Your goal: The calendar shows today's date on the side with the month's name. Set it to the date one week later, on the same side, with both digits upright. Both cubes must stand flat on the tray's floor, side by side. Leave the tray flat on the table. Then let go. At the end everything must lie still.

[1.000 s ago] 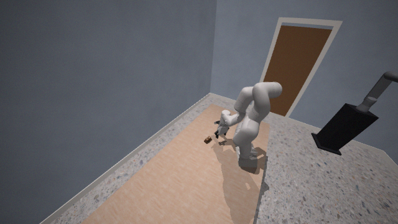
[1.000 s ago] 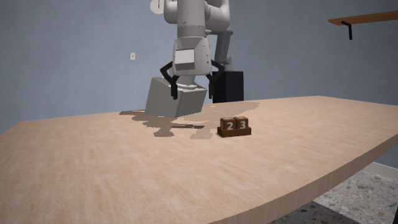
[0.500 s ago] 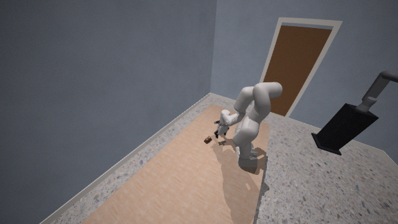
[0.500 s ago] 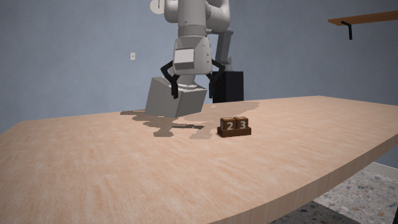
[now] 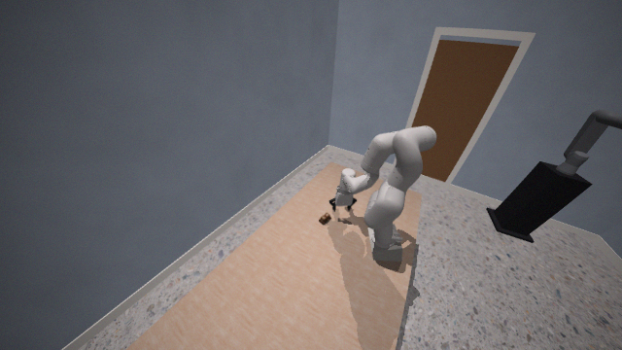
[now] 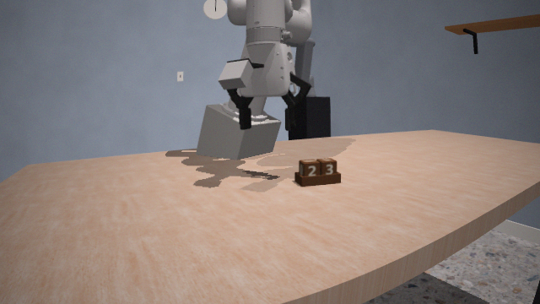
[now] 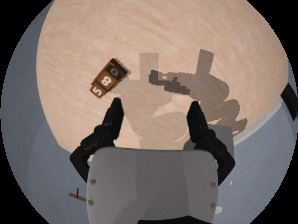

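A wood-topped bench (image 5: pixel 272 272) (image 6: pixel 177 228) (image 7: pixel 90 40) stands in a blue-walled room with a speckled floor (image 5: pixel 486 301) (image 6: pixel 502 257). The hand (image 5: pixel 343 208) (image 6: pixel 267 122) (image 7: pixel 155 112) points downward above it, fingers wide apart, with the cube calendar (image 5: pixel 325 219) (image 6: pixel 317 178) (image 7: pixel 108 79) beyond and off to one side of it.

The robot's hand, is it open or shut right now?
Open. In the exterior and wrist views, the two black fingers of the hand stand wide apart, with nothing between them.

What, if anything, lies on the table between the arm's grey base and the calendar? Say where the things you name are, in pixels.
Just shadows on the wood, between base (image 6: pixel 219 135) and calendar (image 6: pixel 317 179), in the exterior view.
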Controlling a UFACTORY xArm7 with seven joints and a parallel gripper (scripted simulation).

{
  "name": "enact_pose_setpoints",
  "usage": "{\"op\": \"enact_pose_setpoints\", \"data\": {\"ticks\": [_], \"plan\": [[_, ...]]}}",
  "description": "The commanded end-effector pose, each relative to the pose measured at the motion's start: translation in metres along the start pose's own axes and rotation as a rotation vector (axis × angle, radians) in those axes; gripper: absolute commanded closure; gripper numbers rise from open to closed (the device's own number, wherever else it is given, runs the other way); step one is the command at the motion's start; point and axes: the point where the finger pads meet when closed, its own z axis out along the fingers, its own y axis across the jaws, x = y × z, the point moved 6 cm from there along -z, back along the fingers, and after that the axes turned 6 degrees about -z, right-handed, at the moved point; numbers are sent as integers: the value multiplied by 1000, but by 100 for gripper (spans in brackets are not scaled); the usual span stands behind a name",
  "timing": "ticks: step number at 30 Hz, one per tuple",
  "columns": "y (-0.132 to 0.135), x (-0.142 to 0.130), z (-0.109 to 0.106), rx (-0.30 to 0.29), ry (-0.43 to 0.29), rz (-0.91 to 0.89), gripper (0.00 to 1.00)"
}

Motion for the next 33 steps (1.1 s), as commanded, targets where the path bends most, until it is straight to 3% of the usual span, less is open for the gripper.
{"op": "enact_pose_setpoints", "data": {"ticks": [1, 23, 33], "plan": [[-12, 8, -4, -23, 8, 172, 0], [-67, 19, -14, -8, 2, 756, 0], [-82, 18, -16, -2, -7, 890, 0]]}}
